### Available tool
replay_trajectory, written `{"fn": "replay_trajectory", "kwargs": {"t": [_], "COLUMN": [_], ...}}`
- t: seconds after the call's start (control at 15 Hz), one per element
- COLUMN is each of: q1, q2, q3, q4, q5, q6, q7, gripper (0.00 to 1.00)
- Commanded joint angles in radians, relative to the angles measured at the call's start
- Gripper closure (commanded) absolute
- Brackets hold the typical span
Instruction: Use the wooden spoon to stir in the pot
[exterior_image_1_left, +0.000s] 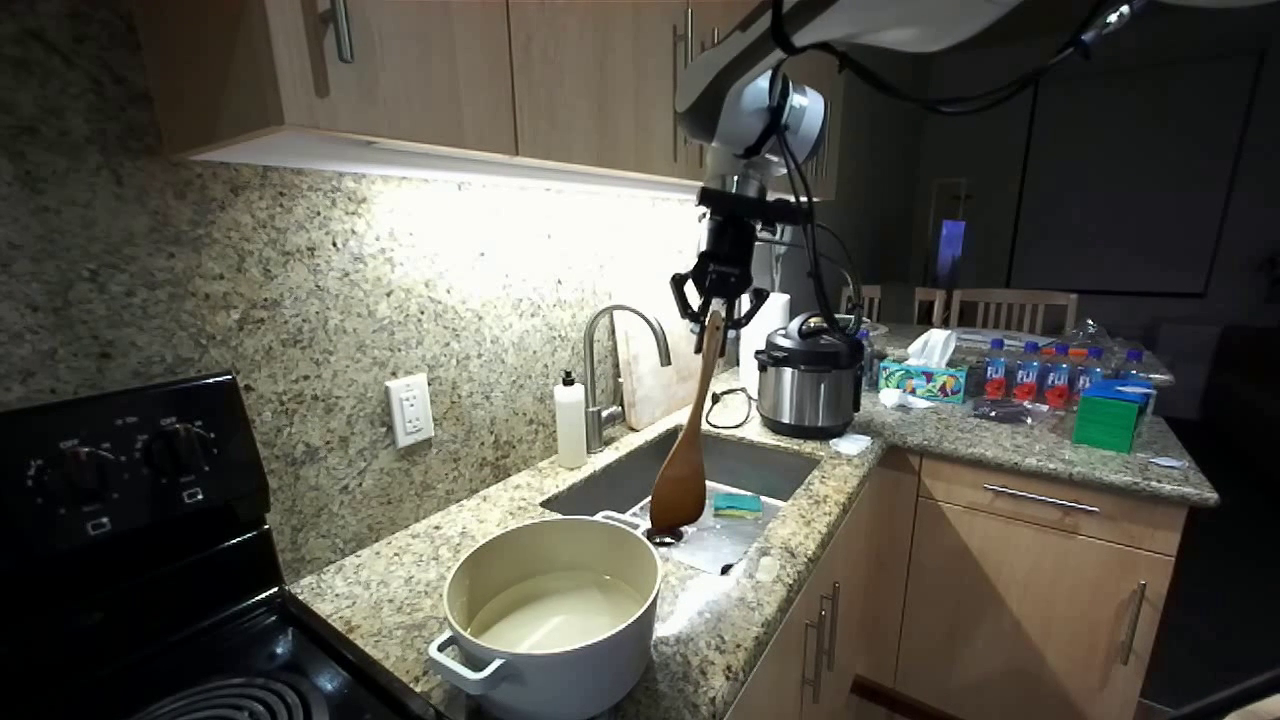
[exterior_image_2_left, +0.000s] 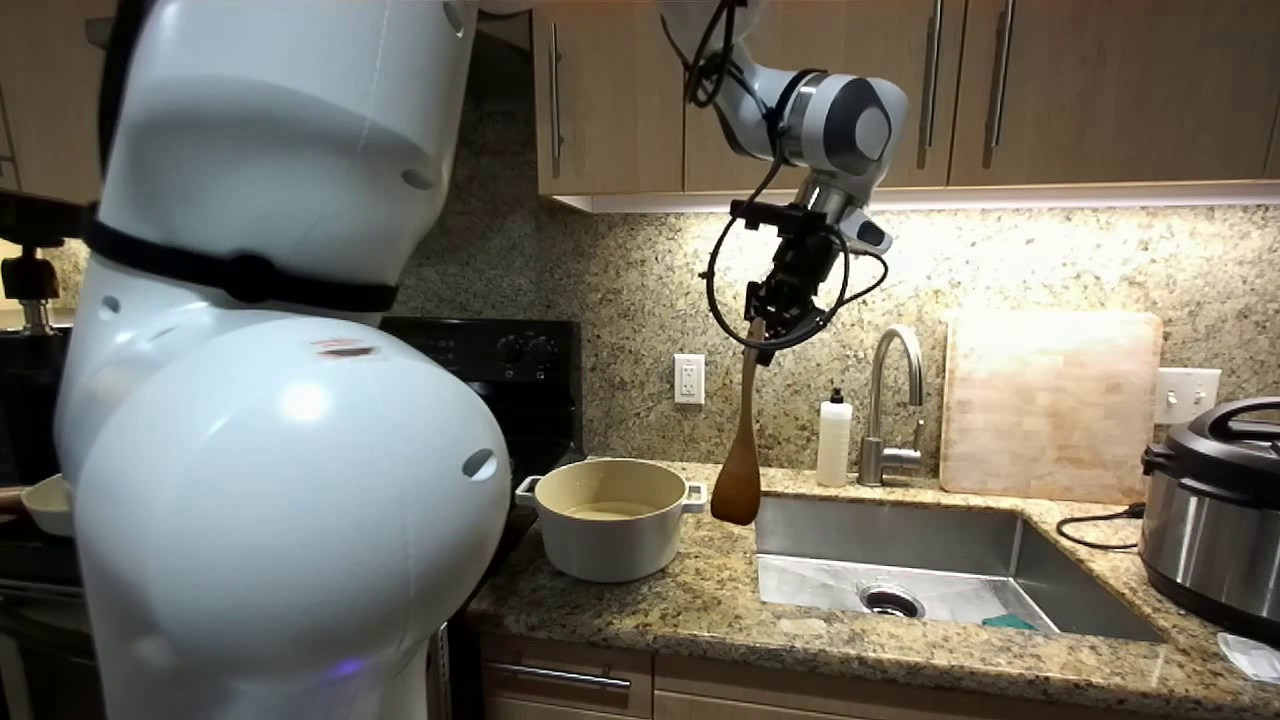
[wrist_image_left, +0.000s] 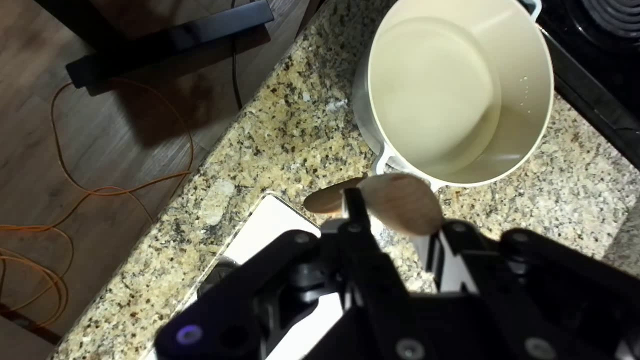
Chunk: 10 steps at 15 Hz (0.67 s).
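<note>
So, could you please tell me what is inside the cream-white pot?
The cream-white pot holds clear liquid, perhaps water; in an exterior view, the pot's near wall hides part of it.

We see a long-handled, orange-brown wooden spoon hanging bowl-down, tilted, beside a round, cream-white pot upright on speckled countertop.

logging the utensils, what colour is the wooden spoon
Orange-brown; the wooden spoon shows best in an exterior view.
</note>
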Motion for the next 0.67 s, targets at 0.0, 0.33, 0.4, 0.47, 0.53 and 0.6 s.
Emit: {"fn": "replay_trajectory", "kwargs": {"t": [0.0,0.33,0.4,0.47,0.53,0.6], "q1": [0.017,0.051,0.059,0.067,0.074,0.081], "q2": [-0.108,-0.208,-0.220,-0.228,-0.233,-0.238], "q3": [0.003,0.021,0.027,0.035,0.044,0.053], "q4": [-0.050,-0.072,-0.078,-0.083,-0.088,-0.095], "q5": [-0.019,-0.052,-0.064,-0.076,-0.085,-0.090], "q6": [-0.024,-0.028,-0.027,-0.029,-0.028,-0.022], "q7": [-0.015,0.006,0.007,0.003,-0.001,-0.007], "gripper": [0.90,0.90,0.90,0.91,0.90,0.91]}}
